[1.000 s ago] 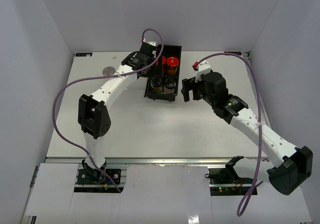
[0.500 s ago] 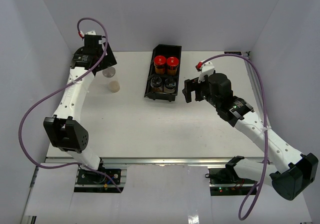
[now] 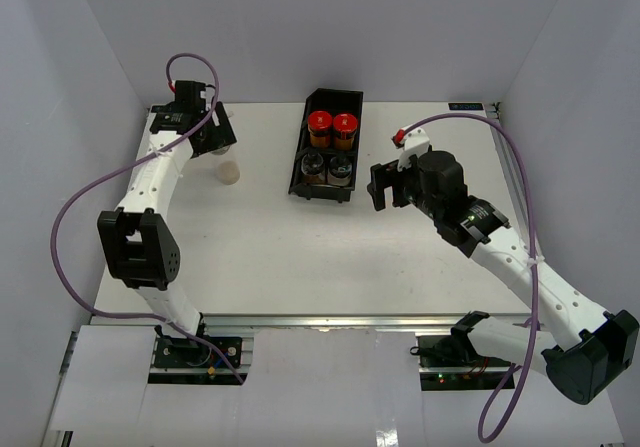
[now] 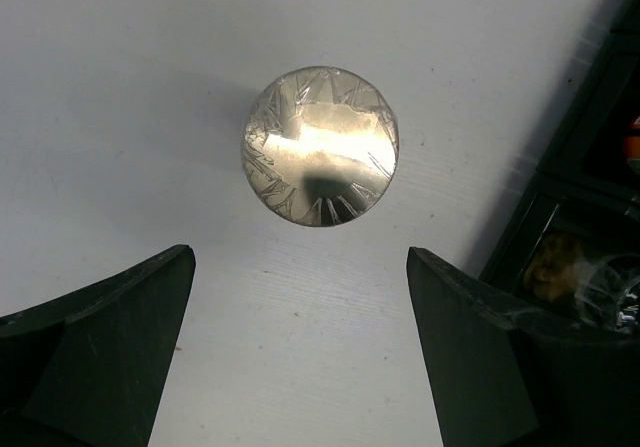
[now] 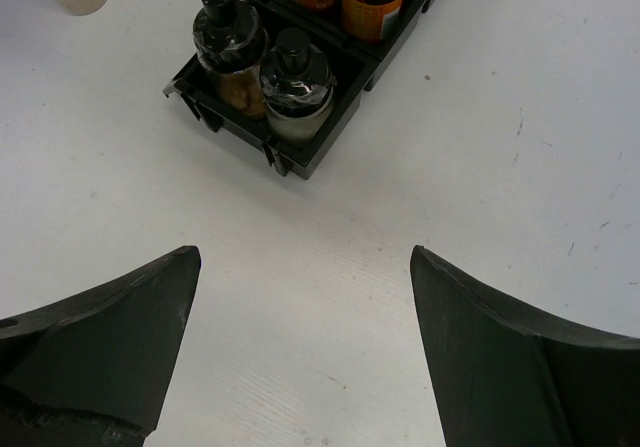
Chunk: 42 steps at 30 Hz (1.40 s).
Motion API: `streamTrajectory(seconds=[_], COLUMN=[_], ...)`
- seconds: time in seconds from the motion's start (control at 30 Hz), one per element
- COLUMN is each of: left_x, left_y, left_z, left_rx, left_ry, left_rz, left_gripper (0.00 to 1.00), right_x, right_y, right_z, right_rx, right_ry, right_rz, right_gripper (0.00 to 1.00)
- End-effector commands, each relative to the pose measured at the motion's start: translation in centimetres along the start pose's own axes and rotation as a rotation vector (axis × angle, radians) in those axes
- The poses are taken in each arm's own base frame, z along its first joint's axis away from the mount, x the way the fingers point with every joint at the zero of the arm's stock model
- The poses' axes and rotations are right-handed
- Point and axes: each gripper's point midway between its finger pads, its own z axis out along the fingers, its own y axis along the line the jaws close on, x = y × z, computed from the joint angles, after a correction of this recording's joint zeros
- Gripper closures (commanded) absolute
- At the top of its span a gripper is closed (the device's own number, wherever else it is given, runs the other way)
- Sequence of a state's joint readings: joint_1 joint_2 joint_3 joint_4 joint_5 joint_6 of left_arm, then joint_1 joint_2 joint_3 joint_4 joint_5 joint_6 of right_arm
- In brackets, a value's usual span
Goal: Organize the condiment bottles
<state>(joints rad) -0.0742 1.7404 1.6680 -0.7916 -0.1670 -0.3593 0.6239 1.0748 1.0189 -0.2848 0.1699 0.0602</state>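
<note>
Two amber condiment bottles with red caps [image 3: 319, 125] [image 3: 344, 126] stand in the middle compartment of the black tray [image 3: 303, 139]. Two pale bottles with dark caps [image 3: 313, 165] [image 3: 340, 169] fill its near compartment. A small cream bottle [image 3: 229, 172] stands alone on the table at the far left. On top of it is a round shiny grey lid [image 4: 320, 147], seen from straight above. My left gripper [image 4: 298, 252] hovers open over the table just short of that lid, gripping nothing. My right gripper [image 5: 303, 257] is open and empty right of the tray, facing the dark-capped bottles [image 5: 228, 47] [image 5: 297, 82].
The tray's far compartment [image 3: 337, 102] holds nothing. White walls close in the table on the left, back and right. The left arm's purple cable [image 3: 75, 217] loops out over the table's left edge. The tray's near corner [image 5: 340, 122] lies ahead of my right fingers.
My left arm swung from the tray to the far left and came over the grey lid, jaws opened wide. A second red-capped bottle now shows in the tray. The right arm barely shifted.
</note>
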Motion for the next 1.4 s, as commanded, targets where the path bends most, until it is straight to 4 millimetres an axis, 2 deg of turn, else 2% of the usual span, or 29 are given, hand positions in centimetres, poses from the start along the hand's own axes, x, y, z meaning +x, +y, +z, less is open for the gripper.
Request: streamTrajectory(seconds=[0.0,0.3,0.47,0.77,0.87,0.9,0.97,1.1,1.13,1.17,1.27,1.37], left_x=[-0.1,0.0,0.3,-1.0,-1.1,-1.1,-1.3,-2.1,-2.2,-2.4,-4.1,-6.7], left_y=[-1.0,0.0,-0.3,-0.7,-0.9,-1.0,-1.3,-2.4,-2.8,-3.2,-5.2,-7.5], left_z=[0.7,2.9,4.4,5.3,5.7,5.8,5.8,5.6,5.5,5.3,3.7,1.4], left_rx=[0.064,-0.017,-0.015,-0.017,-0.013,-0.007,0.008,0.058,0.073,0.096,0.177,0.247], left_ry=[-0.015,0.015,0.034,0.012,0.013,0.012,0.005,-0.003,0.001,0.000,-0.040,-0.112], left_rz=[0.037,0.065,0.077,0.086,0.090,0.094,0.099,0.109,0.111,0.111,0.108,0.114], left_gripper=[0.02,0.02,0.04,0.09,0.19,0.25,0.43,0.89,0.95,0.99,1.00,1.00], right_x=[-0.8,-0.5,-0.5,-0.3,-0.3,-0.3,-0.3,-0.1,-0.1,-0.1,0.2,0.5], right_y=[-0.4,-0.5,-0.6,-0.7,-0.7,-0.7,-0.7,-0.6,-0.6,-0.6,-0.6,-0.6], right_z=[-0.1,0.1,0.1,0.4,0.6,0.6,0.7,0.9,1.0,1.0,1.5,1.6], right_rx=[0.016,0.023,0.027,0.034,0.034,0.033,0.034,0.031,0.030,0.031,0.031,0.032], right_ry=[-0.035,-0.029,-0.030,-0.023,-0.020,-0.020,-0.020,-0.013,-0.011,-0.011,0.003,0.013], right_rz=[-0.013,-0.021,-0.024,-0.029,-0.032,-0.033,-0.034,-0.034,-0.035,-0.035,-0.036,-0.034], right_gripper=[0.08,0.08,0.08,0.08,0.08,0.08,0.08,0.08,0.08,0.08,0.08,0.08])
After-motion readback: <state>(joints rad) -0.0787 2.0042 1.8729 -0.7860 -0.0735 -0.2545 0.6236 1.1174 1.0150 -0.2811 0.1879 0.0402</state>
